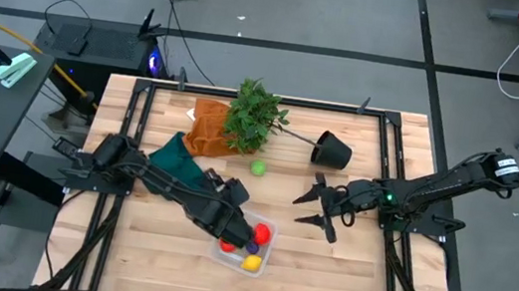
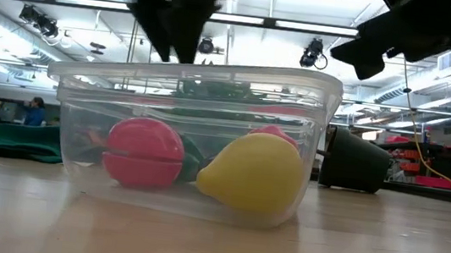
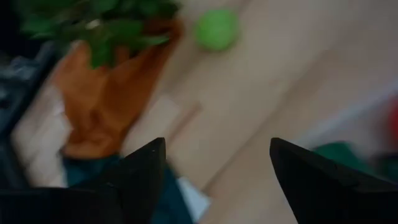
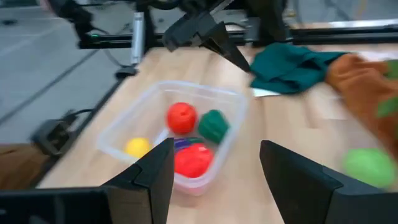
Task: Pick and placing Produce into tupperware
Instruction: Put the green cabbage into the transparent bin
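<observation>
Now my left gripper (image 1: 247, 226) hangs just behind the tupperware (image 1: 263, 260), fingers spread and holding nothing. In the tub I count two red pieces, a yellow one (image 4: 137, 147), a dark green one (image 4: 214, 125) and a sliver of purple between them. The one piece left out is the light green fruit (image 1: 258, 167), on bare wood toward twelve o'clock from the tub, just beside the toppled plant (image 1: 253, 115) and the orange cloth (image 1: 207, 129).

My right gripper (image 1: 321, 206) waits at about two o'clock from the tub, jaws parted and empty. It looks the farther one from the fruit.

To do this well, I judge: come straight down over the fruit, keep clear of the leaves, straddle its widest part, close gently since a round toy may roll, then lift before crossing the rim.
</observation>
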